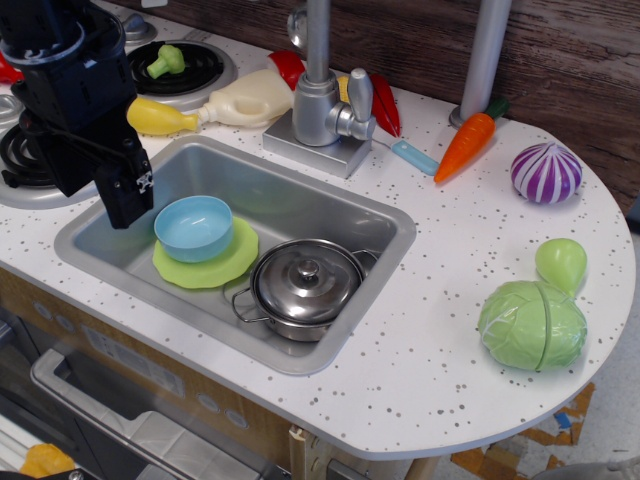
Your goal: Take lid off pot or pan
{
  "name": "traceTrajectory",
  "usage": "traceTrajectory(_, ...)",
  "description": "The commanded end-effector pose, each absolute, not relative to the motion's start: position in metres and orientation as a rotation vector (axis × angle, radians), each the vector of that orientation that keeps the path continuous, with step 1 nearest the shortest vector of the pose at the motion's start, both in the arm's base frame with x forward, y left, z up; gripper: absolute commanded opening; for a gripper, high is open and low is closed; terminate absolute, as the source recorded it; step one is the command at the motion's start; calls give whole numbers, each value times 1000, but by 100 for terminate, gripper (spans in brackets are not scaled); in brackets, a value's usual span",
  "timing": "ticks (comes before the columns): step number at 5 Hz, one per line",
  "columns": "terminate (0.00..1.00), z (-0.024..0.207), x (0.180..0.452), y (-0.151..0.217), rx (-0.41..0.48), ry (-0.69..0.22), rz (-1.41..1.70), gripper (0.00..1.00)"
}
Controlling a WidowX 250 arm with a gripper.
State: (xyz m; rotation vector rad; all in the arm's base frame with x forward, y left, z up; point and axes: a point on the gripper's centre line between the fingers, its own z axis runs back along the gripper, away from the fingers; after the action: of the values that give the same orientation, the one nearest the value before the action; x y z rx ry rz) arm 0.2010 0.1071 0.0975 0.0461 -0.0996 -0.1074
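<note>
A small shiny steel pot [262, 318] with loop side handles stands in the right part of the sink [395, 232]. The round steel lid [305, 282] with a small central knob sits on the pot and covers it. My black gripper [128, 195] hangs over the left part of the sink, left of the light blue bowl [194, 226], well apart from the pot. Its fingers point down and are open, but I cannot tell how wide. It holds nothing that I can see.
The blue bowl rests on a green plate [215, 268] in the sink. A faucet [322, 100] stands behind the sink. A carrot [465, 147], a purple onion [546, 172], a green pear [561, 263] and a cabbage [532, 325] lie on the counter at right. Stove burners [190, 68] are at the back left.
</note>
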Motion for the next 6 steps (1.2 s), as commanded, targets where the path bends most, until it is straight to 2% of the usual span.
traceTrajectory(1, 0, 98, 201, 107, 46, -100, -107, 100)
traceTrajectory(2, 0, 99, 214, 81, 82, -100, -113, 100)
traceTrajectory(3, 0, 88, 245, 53, 73, -103, -100, 100)
traceTrajectory(4, 0, 65, 274, 34, 62, -127, -101, 100)
traceTrajectory(5, 0, 42, 301, 29, 15, -136, -122, 100)
traceTrajectory(6, 0, 22, 314, 32, 12, -149, -157, 100)
